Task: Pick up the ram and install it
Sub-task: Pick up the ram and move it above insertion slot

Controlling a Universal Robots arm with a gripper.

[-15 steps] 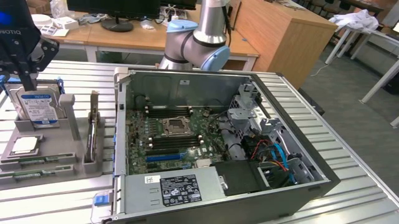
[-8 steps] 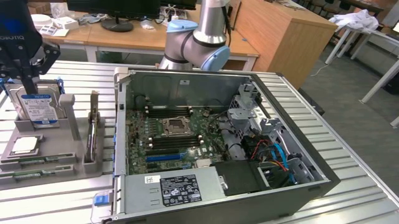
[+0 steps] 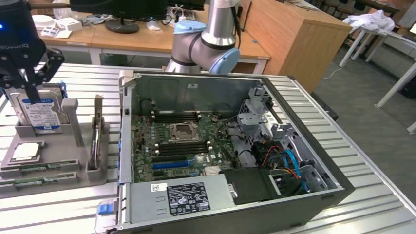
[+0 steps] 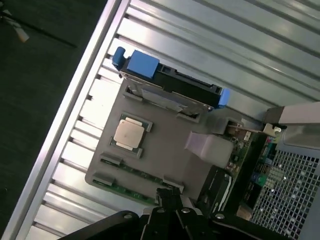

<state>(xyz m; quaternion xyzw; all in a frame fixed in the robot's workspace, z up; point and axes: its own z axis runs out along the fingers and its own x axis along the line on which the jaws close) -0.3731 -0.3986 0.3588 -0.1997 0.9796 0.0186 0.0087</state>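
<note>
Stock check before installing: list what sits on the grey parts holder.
Hard drive upright, processor flat, ram sticks lying along one edge. The gripper hides one stick's end.

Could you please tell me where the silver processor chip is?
The processor chip lies flat on the grey holder at the exterior view's left, in front of the upright hard drive and left of the open computer case.

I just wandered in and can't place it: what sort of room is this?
Most likely a robotics lab or workshop. A robot arm stands behind an opened computer case on a slatted metal table, a grey tray beside it holds a hard drive, and office desks with a monitor sit beyond.
</note>
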